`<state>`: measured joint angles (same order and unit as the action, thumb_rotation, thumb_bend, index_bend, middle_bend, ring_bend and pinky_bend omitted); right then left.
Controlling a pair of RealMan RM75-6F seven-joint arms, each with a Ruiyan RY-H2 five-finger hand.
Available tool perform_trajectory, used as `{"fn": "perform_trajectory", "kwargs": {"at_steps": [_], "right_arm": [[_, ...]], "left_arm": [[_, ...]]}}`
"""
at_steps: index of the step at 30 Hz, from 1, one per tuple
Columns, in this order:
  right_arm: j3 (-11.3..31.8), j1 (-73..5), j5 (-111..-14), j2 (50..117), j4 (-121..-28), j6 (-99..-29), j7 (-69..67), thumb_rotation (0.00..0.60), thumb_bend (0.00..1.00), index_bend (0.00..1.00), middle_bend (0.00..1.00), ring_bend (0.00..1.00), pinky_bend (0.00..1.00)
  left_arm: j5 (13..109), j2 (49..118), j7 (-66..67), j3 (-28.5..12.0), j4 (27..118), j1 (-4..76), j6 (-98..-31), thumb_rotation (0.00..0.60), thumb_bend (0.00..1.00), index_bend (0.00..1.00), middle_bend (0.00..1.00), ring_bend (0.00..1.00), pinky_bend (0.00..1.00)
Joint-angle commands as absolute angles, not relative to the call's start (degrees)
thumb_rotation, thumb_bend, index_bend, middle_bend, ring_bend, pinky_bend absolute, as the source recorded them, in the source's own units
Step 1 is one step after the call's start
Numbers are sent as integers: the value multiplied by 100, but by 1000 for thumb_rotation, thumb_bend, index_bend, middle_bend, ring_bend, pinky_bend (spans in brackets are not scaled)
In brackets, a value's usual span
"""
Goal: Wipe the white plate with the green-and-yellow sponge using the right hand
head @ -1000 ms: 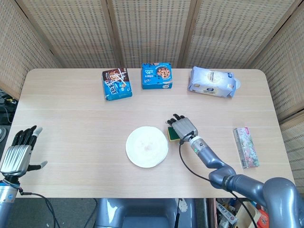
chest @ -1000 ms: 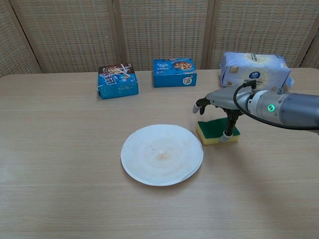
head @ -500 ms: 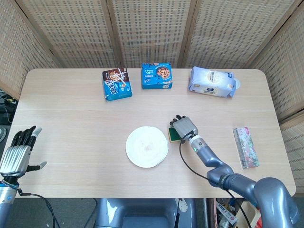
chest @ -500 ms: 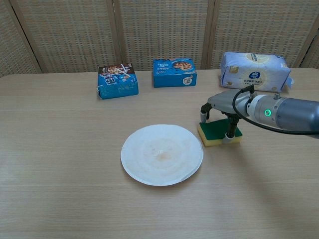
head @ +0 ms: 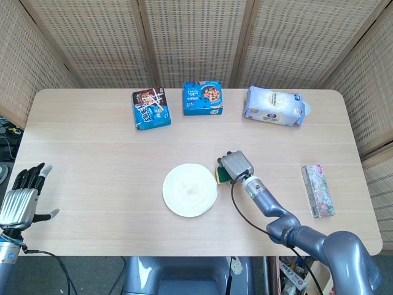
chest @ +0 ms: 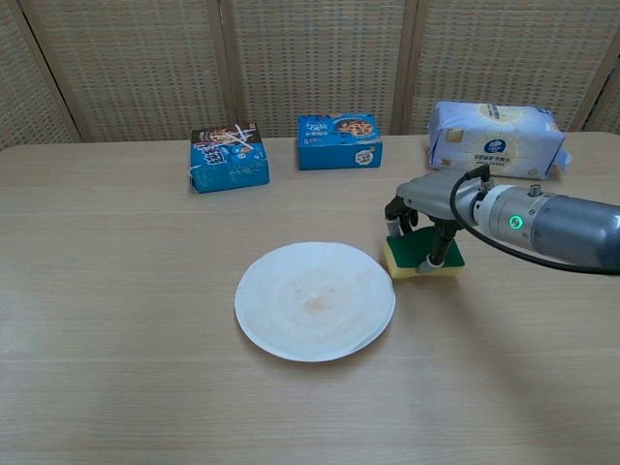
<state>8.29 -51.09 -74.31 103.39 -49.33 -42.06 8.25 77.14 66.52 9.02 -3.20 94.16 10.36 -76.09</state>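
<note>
The white plate (head: 190, 190) (chest: 315, 300) lies flat in the middle of the table. Just off its right rim the green-and-yellow sponge (head: 220, 174) (chest: 417, 263) sits on the wood, green side up. My right hand (head: 237, 166) (chest: 426, 205) is over the sponge, with its fingers curled down on the sponge's two sides, gripping it. Most of the sponge is hidden under the hand in the head view. My left hand (head: 21, 200) hangs off the table's left edge, fingers apart and holding nothing.
Two blue snack boxes (head: 150, 108) (head: 202, 98) and a white tissue pack (head: 274, 106) line the far edge. A flowery packet (head: 318, 190) lies near the right edge. Wicker screens stand behind the table.
My right hand's fingers have drawn in from spread above the sponge to closed around it. The sponge has stayed in nearly the same spot beside the plate. The left hand has barely moved.
</note>
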Motion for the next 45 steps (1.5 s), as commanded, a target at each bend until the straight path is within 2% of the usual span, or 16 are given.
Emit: {"fn": "perform_trajectory", "kwargs": {"at_steps": [1,5,7,11,13,16,22,27,35,45], "right_arm": [[769,-5110,-7732,10260,-4991,-4497,668,600,244,526,500,350,552],[694,-5171,-8188,9953,-5352,-4969,802,600,274,529,503,351,552],[631,-5251,-8552,9654,-5823,-5286,1126,600,275,537,510,357,555],[558,-5362,-8883,9341,-6475,-5429,1617,600,281,546,517,366,558],[527,-5616,-9100,9244,-7085,-5210,1732,600,289,546,517,366,558],[664,-5841,-8830,9211,-7384,-4689,1710,600,318,546,517,366,558],[887,-6338,-8429,9631,-7105,-3884,1915,600,386,546,517,366,558],[959,-6615,-8232,10023,-6686,-3507,1964,600,407,547,517,366,558],[845,-6812,-8085,10734,-5625,-3318,2241,600,470,573,518,367,559],[468,-6724,-8270,10817,-5341,-3378,2574,600,481,598,527,386,577]], "left_arm": [[7700,6652,887,-321,9404,1049,-7577,600,0,0,0,0,0],[7697,6655,890,-316,9400,1069,-7538,600,0,0,0,0,0],[7705,6650,889,-315,9409,1073,-7539,600,0,0,0,0,0],[7701,6646,882,-316,9413,1080,-7527,600,0,0,0,0,0],[7706,6649,896,-308,9423,1105,-7481,600,0,0,0,0,0],[7704,6653,926,-304,9424,1116,-7469,600,0,0,0,0,0],[7645,6661,913,-318,9395,1141,-7415,600,0,0,0,0,0],[7541,6683,902,-343,9336,1183,-7311,600,0,0,0,0,0],[7400,6693,852,-382,9270,1241,-7177,600,0,0,0,0,0],[7328,6713,862,-373,9230,1272,-7101,600,0,0,0,0,0]]}}
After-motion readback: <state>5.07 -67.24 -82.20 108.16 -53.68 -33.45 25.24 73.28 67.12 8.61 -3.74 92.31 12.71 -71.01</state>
